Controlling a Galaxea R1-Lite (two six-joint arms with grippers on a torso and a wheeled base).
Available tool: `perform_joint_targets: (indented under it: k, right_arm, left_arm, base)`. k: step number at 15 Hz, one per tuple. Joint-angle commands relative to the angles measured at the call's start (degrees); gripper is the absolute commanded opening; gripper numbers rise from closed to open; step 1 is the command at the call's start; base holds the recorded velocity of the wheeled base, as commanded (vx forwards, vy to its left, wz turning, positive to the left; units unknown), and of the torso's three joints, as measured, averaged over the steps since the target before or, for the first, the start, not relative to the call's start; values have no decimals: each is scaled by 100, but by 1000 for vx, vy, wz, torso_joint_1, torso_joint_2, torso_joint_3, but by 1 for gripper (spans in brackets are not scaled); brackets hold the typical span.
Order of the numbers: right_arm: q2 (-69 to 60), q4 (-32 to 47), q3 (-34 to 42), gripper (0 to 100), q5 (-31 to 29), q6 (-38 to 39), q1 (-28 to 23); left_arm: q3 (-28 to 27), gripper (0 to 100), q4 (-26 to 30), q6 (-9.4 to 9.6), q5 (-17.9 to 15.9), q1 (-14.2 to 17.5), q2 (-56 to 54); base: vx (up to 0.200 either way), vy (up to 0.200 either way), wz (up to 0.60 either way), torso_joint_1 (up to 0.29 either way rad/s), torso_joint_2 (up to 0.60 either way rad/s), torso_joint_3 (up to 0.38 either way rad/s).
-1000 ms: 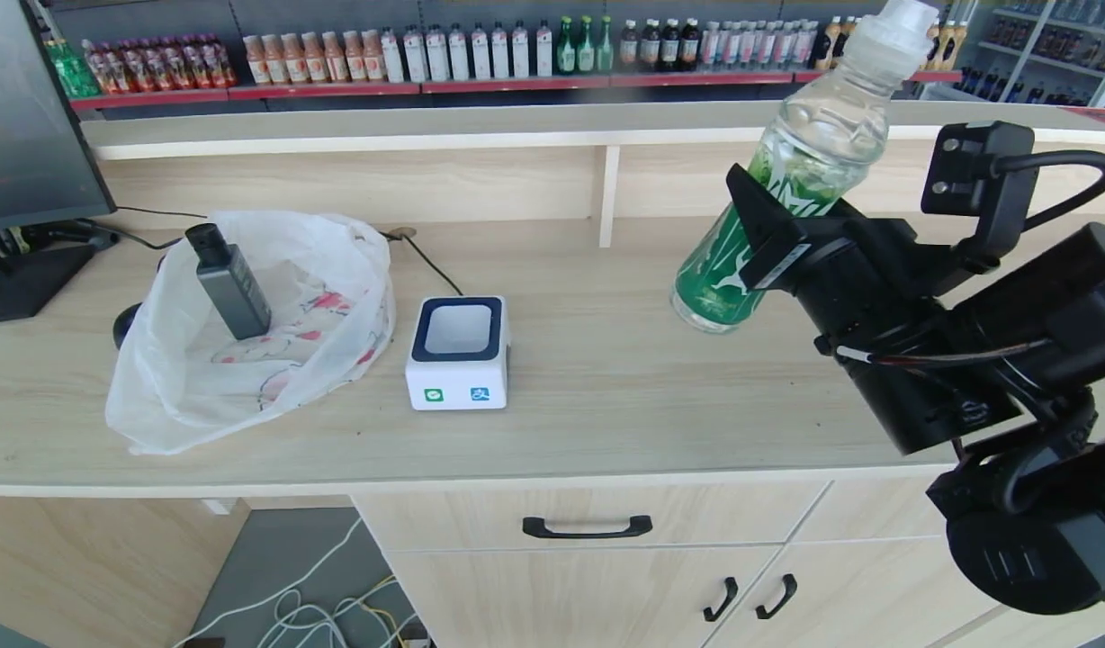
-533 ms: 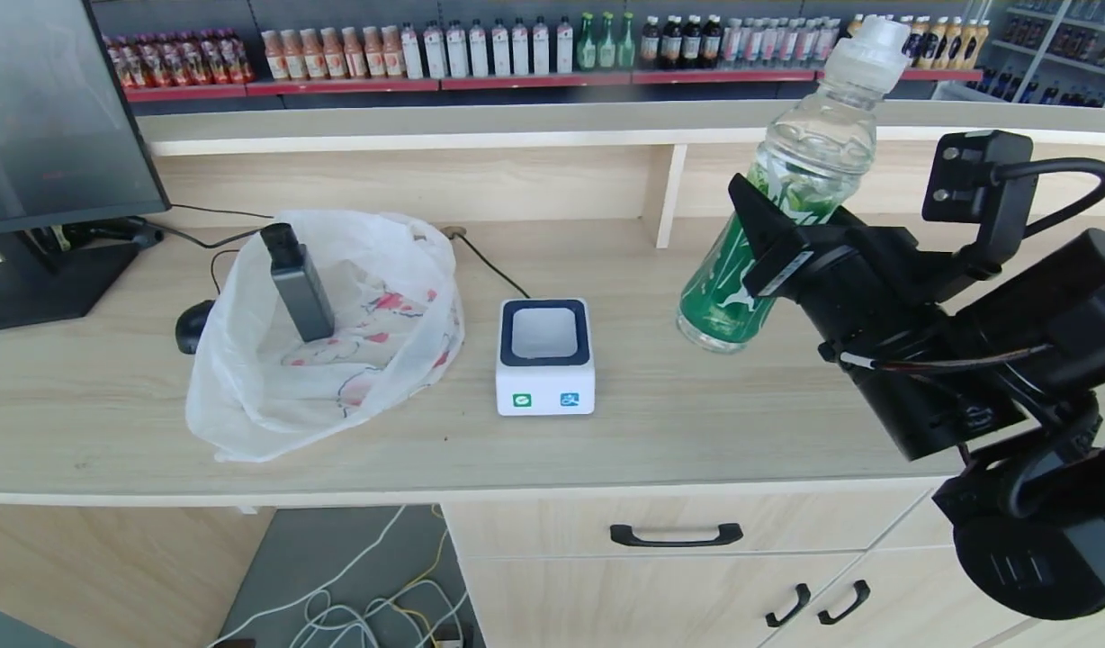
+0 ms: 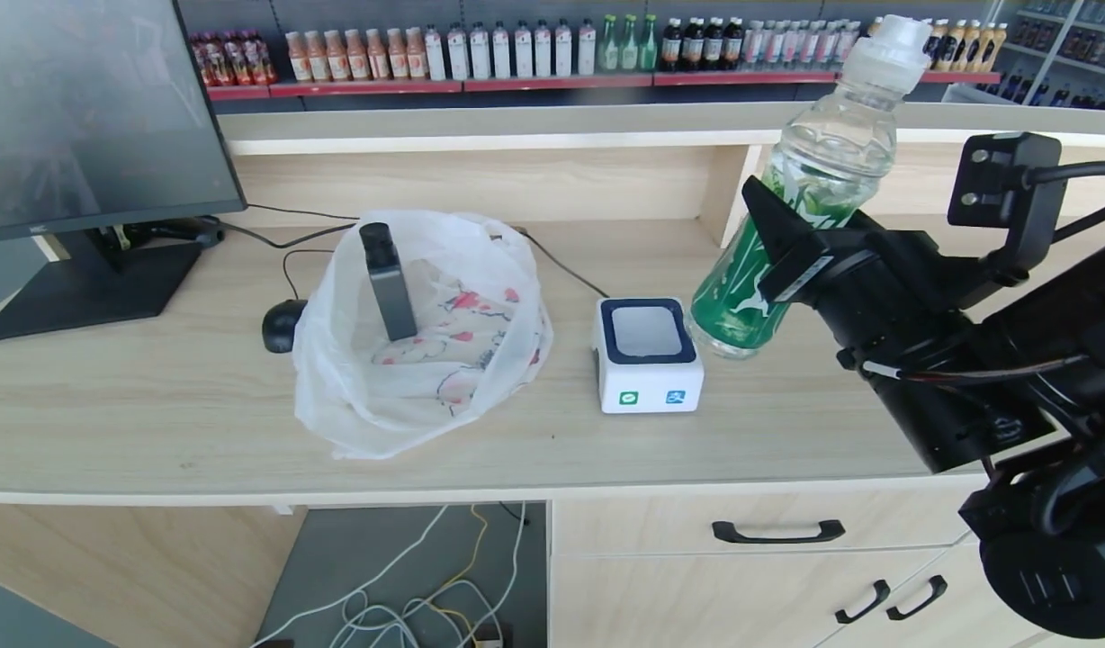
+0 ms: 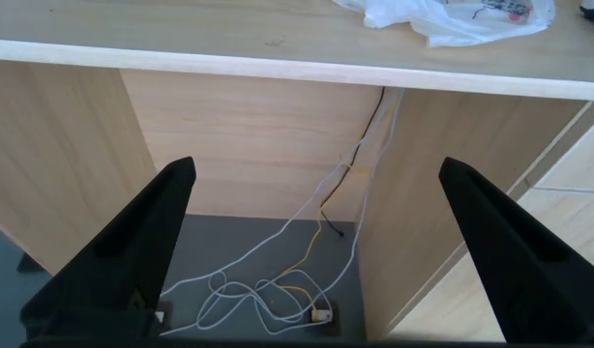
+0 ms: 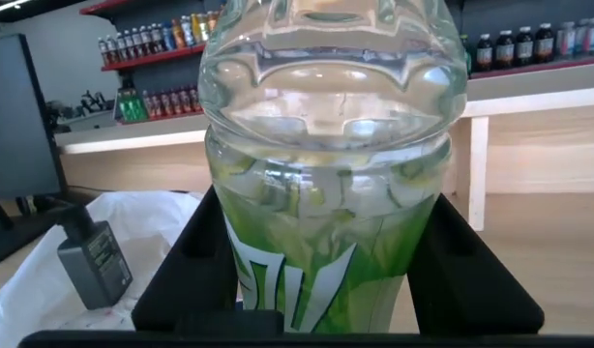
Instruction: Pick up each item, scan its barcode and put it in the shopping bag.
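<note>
- The right gripper [image 3: 782, 247], its arm slanting in over the right end of the light wooden counter [image 3: 157, 423], clamps a tilted clear plastic bottle with a green label [image 3: 822, 153] just beside the white scanner box [image 3: 648, 364].
- The left gripper [image 4: 316, 179] is held just off the counter's front edge, jaws spread wide.
- The white plastic shopping bag [image 3: 426, 378] sits mid-counter.

The left gripper [image 4: 316, 164], fingers spread wide, faces the counter [image 4: 181, 29] front and floor cables [image 4: 278, 280]; probably the shopping bag [image 4: 452, 19] lies on the counter.
</note>
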Motion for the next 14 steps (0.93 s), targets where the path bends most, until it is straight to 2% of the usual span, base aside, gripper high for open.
perform_joint_targets:
  k: [1, 14]
  right_arm:
    - [-27, -8, 25, 0, 1, -2, 2]
    - [299, -8, -80, 0, 1, -37, -69]
  left_arm:
    - [0, 100, -6, 0, 1, 2, -2]
    - [0, 100, -6, 0, 1, 2, -2]
  base:
    - [0, 0, 0, 0, 0, 0]
    - [0, 0, 0, 0, 0, 0]
